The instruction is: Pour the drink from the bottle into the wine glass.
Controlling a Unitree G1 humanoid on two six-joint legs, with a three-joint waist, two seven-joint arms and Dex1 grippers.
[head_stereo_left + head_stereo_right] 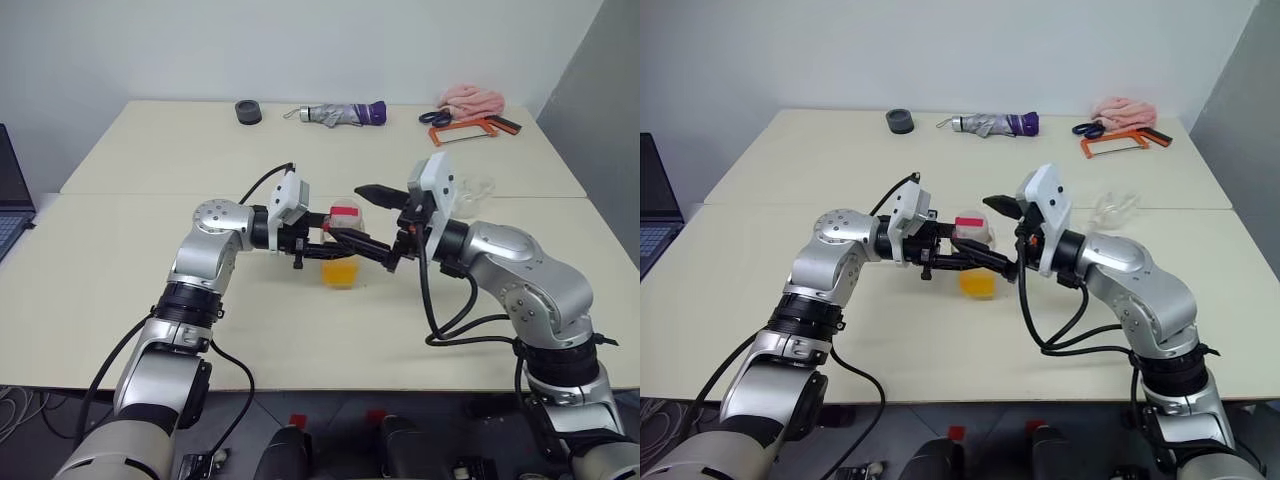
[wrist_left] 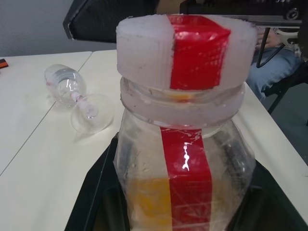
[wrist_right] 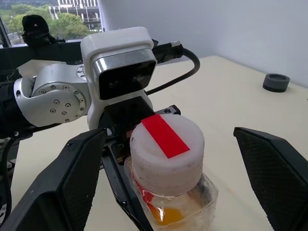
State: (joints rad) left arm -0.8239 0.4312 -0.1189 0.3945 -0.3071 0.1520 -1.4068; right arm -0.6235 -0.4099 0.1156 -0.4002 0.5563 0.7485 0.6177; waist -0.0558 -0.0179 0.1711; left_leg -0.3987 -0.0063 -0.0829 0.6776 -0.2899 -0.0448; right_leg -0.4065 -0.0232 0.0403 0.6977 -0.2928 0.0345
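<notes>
— Nearest of all, the bottle (image 2: 185, 144) is seen clamped upright in the left end effector (image 1: 345, 240), whose fingers are closed tight on its squarish body, well above the worktop (image 1: 120, 260). How is the right end effector (image 3: 166, 168) set?

— It is spread wide but not fully, and nothing is held in it. Its two fingers (image 3: 72, 178) are placed on either side of the cap (image 3: 166, 144), apart from it.

— And the drink (image 1: 341, 271)?

— It is seen low in the bottle, below both end effectors. The wine glass (image 2: 79, 98) is found lying on its side on the worktop, beyond the right end effector and well apart from the bottle.

— What could be expected to go wrong?

— If the cap is gripped off-centre, the bottle could be twisted in the left grip and drink slopped out. Nothing can be poured into a toppled glass, and it could be rolled away if it is nudged.
</notes>
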